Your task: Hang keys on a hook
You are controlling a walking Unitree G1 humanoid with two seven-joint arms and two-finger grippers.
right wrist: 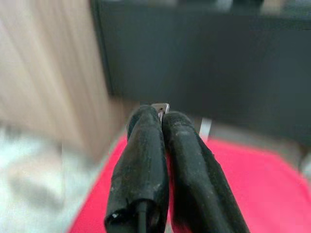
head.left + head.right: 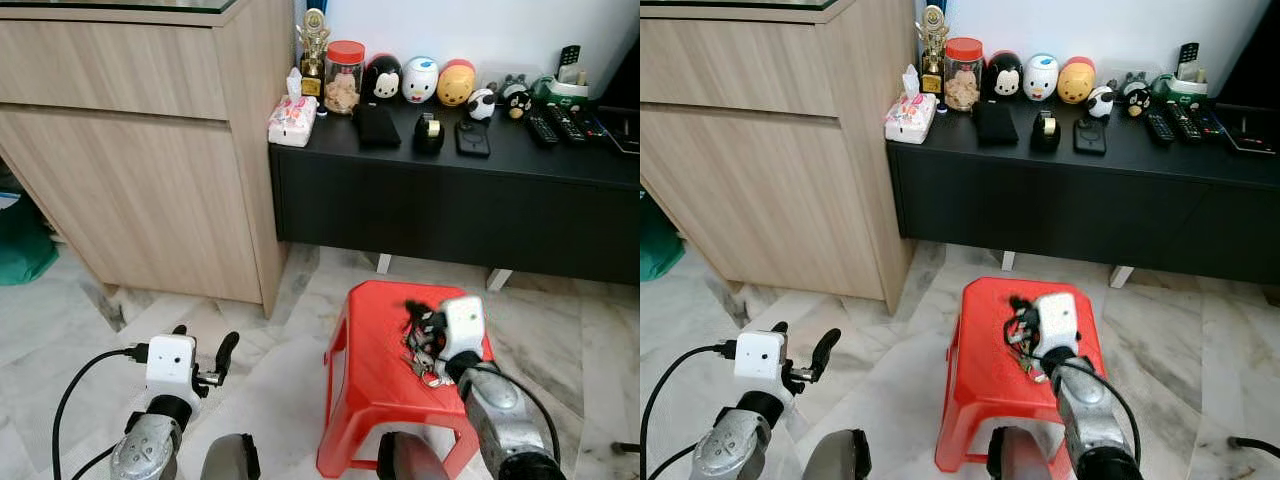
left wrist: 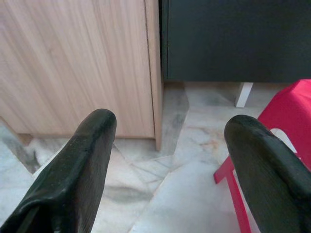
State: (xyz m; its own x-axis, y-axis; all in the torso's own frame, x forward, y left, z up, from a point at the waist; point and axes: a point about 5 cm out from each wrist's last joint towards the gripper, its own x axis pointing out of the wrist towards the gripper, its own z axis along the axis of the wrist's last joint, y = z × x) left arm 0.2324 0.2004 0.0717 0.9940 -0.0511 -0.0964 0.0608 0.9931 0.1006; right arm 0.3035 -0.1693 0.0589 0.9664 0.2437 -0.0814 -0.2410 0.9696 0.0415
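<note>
Right tool [image 2: 418, 330] clenched on keys [image 2: 420, 352] above red stool [image 2: 372, 370]. Left tool [image 2: 205, 352] released, fingers spread, over marble floor [image 2: 270, 390] beside wooden cabinet [image 2: 150, 170].

One red stool [image 2: 375, 375], one bunch of keys [image 2: 422, 345], one glass jar [image 2: 344, 78], one trophy [image 2: 313, 50] and two grippers are counted.
</note>
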